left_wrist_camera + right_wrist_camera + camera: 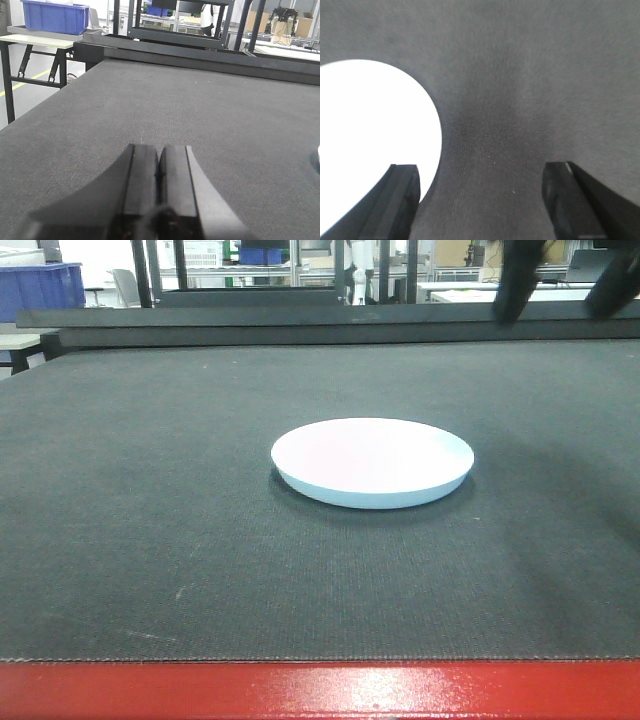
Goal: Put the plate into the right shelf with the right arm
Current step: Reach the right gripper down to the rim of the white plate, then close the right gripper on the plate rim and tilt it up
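Note:
The white plate (372, 462) lies flat on the dark grey mat, near the middle of the table. In the right wrist view the plate (370, 135) fills the left side. My right gripper (565, 295) hangs above the table's right side, right of the plate, open and empty. In its own view the right gripper (482, 172) looks down at the mat, its left finger (400, 200) over the plate's rim. My left gripper (159, 152) is shut and empty, well above the mat left of the plate. The steel right shelf is out of view.
The table has a red front edge (320, 690) and a black rail (300, 320) along its far side. A blue bin (55, 16) stands on a side table at the far left. Black frames and workbenches stand behind.

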Available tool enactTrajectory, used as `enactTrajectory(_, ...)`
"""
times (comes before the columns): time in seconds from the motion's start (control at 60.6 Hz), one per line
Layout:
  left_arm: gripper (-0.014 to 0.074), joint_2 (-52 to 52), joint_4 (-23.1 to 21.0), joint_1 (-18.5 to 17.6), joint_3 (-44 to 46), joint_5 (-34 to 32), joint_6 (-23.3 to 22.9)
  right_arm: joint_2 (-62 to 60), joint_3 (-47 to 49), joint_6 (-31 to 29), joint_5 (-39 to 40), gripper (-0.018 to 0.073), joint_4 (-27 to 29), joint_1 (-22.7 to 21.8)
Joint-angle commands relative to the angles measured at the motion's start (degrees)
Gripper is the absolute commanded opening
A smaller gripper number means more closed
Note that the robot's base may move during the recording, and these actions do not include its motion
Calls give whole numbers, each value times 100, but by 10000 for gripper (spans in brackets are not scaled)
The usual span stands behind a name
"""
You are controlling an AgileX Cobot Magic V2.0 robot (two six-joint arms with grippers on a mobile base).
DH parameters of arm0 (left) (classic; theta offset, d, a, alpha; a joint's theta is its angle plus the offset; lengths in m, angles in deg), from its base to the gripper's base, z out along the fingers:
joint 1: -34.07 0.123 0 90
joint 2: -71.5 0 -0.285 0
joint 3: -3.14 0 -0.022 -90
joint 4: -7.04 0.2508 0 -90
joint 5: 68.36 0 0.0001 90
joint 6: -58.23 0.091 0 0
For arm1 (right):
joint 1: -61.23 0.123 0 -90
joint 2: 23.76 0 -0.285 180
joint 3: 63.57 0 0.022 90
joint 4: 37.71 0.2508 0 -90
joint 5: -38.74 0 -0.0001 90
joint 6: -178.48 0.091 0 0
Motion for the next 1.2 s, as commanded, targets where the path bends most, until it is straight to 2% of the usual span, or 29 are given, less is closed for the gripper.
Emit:
enactTrajectory(0.0, -47, 57, 1, -23, 2, -508, -34, 114, 365, 24, 347, 545, -154, 0)
enactTrajectory(0.181, -47, 57, 1, -23, 2, -508, -34, 663, 614, 24, 460, 366, -154, 31)
enactTrajectory(0.231, -47, 57, 1, -23, 2, -508, -34, 761, 630, 17, 567, 343, -154, 75)
enactTrajectory(0.594, -47, 57, 1, -23, 2, -508, -34, 1303, 630, 17, 1148, 340, -148, 253)
enactTrajectory(1.187, -47, 57, 1, -23, 2, -508, -34, 1733, 630, 17, 1452, 340, -148, 334)
